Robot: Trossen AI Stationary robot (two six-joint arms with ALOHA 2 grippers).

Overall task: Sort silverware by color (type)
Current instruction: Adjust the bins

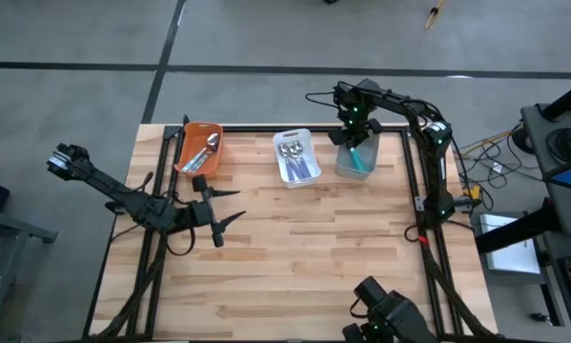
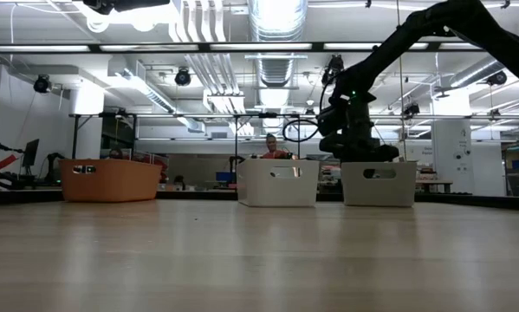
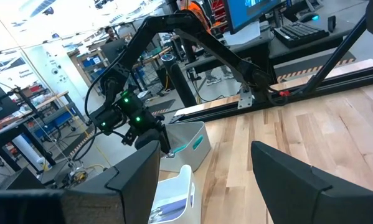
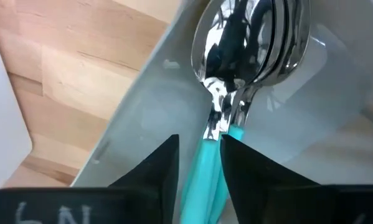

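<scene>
Sorting appears close to complete: no silverware lies loose on the bench, and every visible piece sits in the orange bin, the white bin or the grey bin, the last holding the teal-handled spoons. The right gripper hangs in the grey bin with its jaws a narrow gap apart, straddling a teal handle; whether they grip it or have just let go cannot be told. The left gripper waits over the bench's left side, jaws wide and empty.
</scene>
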